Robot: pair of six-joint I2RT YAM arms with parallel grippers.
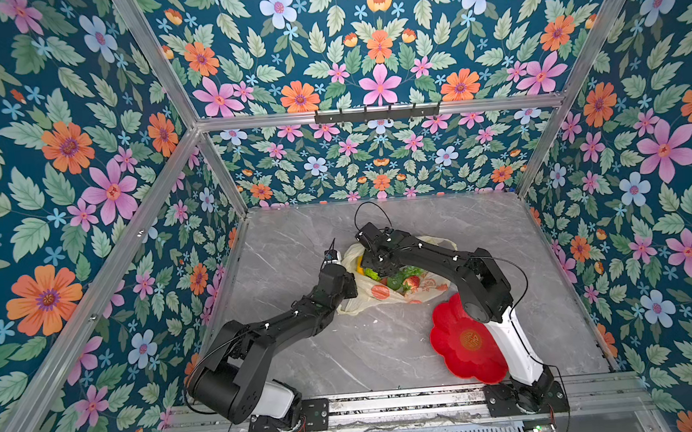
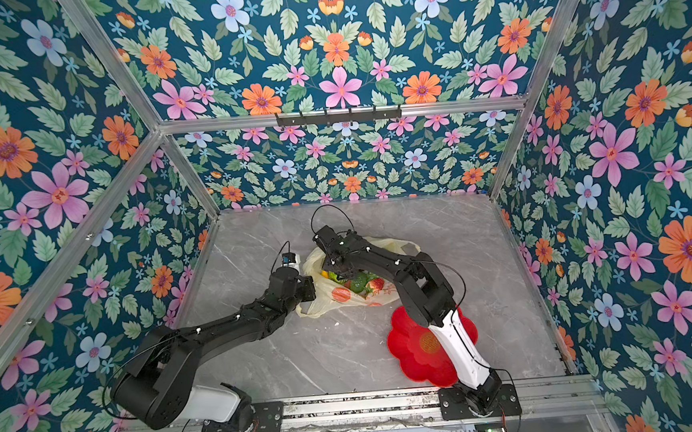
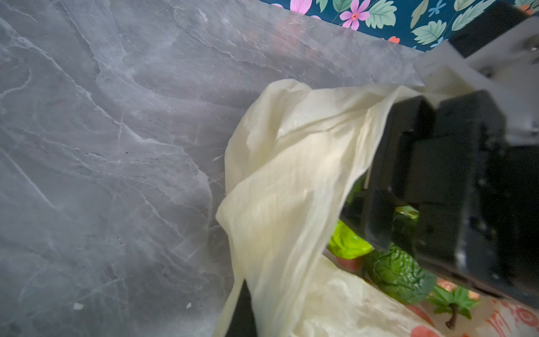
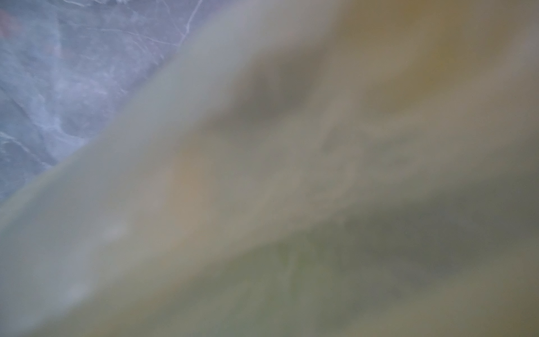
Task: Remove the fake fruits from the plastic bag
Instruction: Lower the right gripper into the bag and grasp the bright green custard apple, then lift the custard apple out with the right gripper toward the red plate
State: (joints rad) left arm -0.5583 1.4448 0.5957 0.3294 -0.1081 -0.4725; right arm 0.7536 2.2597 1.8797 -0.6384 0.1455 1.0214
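Bimanual cell, seen from above and from both wrists. In both top views the plastic bag (image 1: 356, 301) (image 2: 321, 303) is being supported by the grey marbled counter (image 1: 296, 237) (image 3: 116, 146), near its middle, with its mouth being held open. The left gripper (image 1: 336, 260) (image 2: 292, 263) is being kept fully closed at the bag's left rim. In the left wrist view the cream film (image 3: 291, 175) is being drawn taut up towards it, so the rim is being pinched and lifted. The right gripper (image 1: 372, 265) is being held inside the mouth of the bag, among the fake fruits (image 1: 403, 277). Its fingertips are being hidden by film and arm, so no hold on a fruit can be told, but its jaws are more than half open and closing. The right wrist view is being filled by blurred film (image 4: 291, 146). The fruits that show are all being contained in the bag: a red strawberry (image 1: 412, 281) (image 2: 376, 283), a green bumpy fruit (image 1: 394, 281) (image 3: 396, 274) just beside it, and a yellow fruit (image 1: 359, 267) just beside the right gripper. A red flower-shaped dish (image 1: 457, 342) (image 2: 418, 345) is being partly covered by the right arm, on the counter near the bag.
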